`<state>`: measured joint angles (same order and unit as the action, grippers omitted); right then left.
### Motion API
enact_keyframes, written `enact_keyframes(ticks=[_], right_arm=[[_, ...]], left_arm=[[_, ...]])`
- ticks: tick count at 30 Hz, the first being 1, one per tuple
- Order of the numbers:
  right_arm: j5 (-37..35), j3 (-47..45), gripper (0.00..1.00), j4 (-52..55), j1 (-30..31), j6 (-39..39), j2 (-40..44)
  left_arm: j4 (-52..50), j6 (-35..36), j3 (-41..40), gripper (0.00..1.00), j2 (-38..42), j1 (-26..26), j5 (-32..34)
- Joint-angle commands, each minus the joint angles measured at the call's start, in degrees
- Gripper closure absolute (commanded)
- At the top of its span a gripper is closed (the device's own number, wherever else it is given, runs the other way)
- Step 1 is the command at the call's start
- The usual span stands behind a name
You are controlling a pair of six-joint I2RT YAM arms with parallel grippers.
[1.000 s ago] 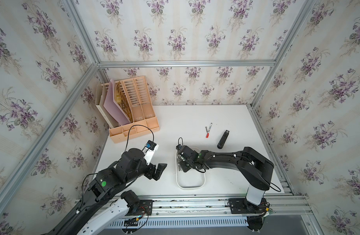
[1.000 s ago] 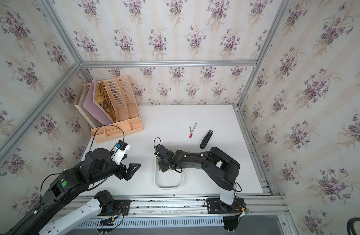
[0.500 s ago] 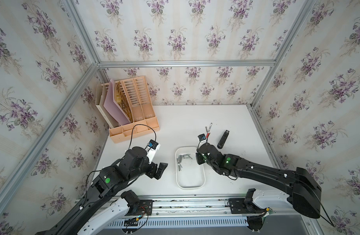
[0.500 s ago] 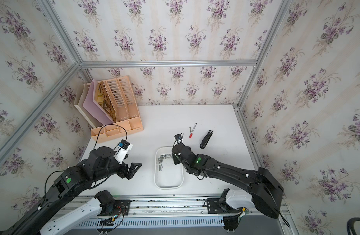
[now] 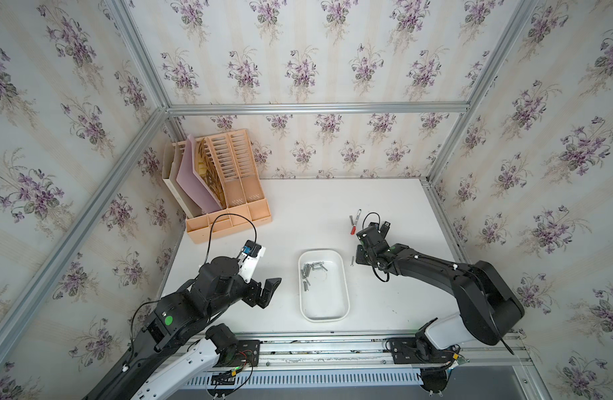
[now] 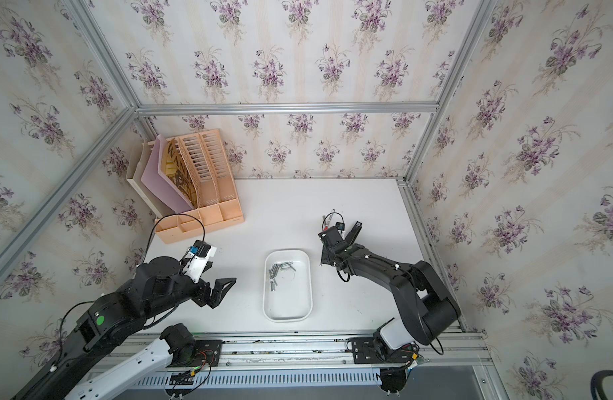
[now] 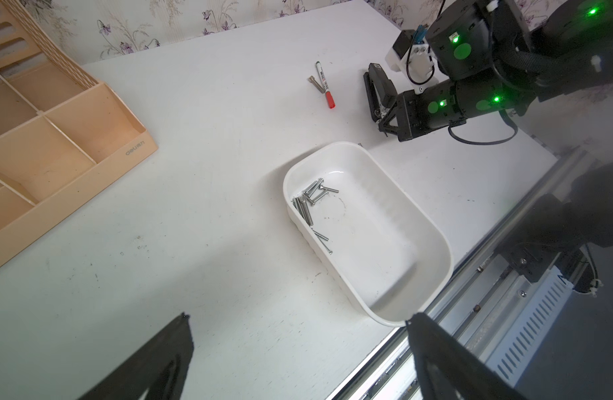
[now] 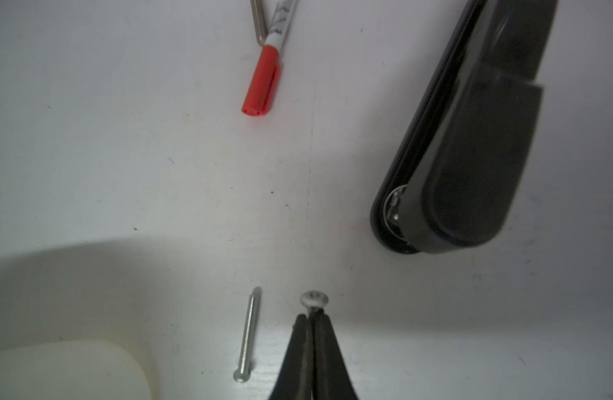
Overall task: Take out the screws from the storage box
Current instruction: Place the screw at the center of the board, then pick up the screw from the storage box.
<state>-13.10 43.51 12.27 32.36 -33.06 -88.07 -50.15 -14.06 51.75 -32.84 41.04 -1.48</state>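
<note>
A: Right gripper (image 8: 311, 320) state?
B: Clamped narrow. The held screw (image 8: 314, 300) has its shank between the tips, with the head sticking out past them.
A: Where is that?
B: Low over the desk (image 5: 315, 207), outside the box (image 5: 324, 318), off its far right corner. Can't tell if the screw touches the desk.
A: The rest?
B: The pile of screws (image 7: 310, 201) is in the box, bunched at the far end along the left long wall. A couple more are strung out further down that wall. A loose screw (image 8: 246, 337) lies flat on the desk just beside the gripper tips, between them and the box corner. A third screw (image 7: 317, 83) lies further back, angled against the marker (image 7: 325, 85).
A: Left gripper (image 7: 298, 317)?
B: Wide open, nothing in it. It hovers over the desk to the left of the box, apart from it.
A: Other clutter?
B: There's a black stapler (image 8: 471, 138) just past the right gripper, clear of the tips. An orange file organizer (image 5: 228, 214) stands in the far left corner of the desk, well apart from the box.
</note>
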Motion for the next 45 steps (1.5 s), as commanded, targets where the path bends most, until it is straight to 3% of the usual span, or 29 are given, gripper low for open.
enact_keyframes(ticks=[1,18,20,24,29,31,36,39,45], right_arm=[[5.83,0.35,1.0,0.22,-2.75,-0.81,-2.42],[10.86,0.29,1.0,-1.85,-3.57,0.79,-3.91],[11.04,-0.22,0.95,-2.53,-3.54,0.89,-3.26],[12.96,-2.35,0.74,-5.13,-3.53,1.59,1.16],[13.59,-4.73,0.73,-7.34,-3.05,2.4,8.39],[14.15,-5.99,0.73,-9.78,-0.85,3.34,12.0],[10.12,-6.24,0.72,-13.4,12.2,7.88,16.92],[10.7,-4.7,0.73,-14.22,16.66,10.11,14.68],[13.38,0.46,0.79,-11.73,18.79,11.76,4.7]], left_arm=[[1.11,0.63,0.04,0.01,-0.8,0.08,0.38],[1.02,0.57,0.11,0.01,-0.38,0.52,0.24],[1.13,0.66,-0.04,0.01,-0.38,0.52,0.26],[1.15,0.68,0.1,0.01,-0.31,0.62,0.17],[0.99,0.62,0.11,0.01,0.24,1.04,0.24],[1.0,0.62,0.09,0.01,0.1,1.0,0.28],[0.88,0.53,0.13,0.01,-0.12,1.07,-0.11],[0.99,0.62,0.07,0.01,-0.09,1.0,0.11],[1.03,0.6,0.12,0.01,-1.68,1.01,-0.36]])
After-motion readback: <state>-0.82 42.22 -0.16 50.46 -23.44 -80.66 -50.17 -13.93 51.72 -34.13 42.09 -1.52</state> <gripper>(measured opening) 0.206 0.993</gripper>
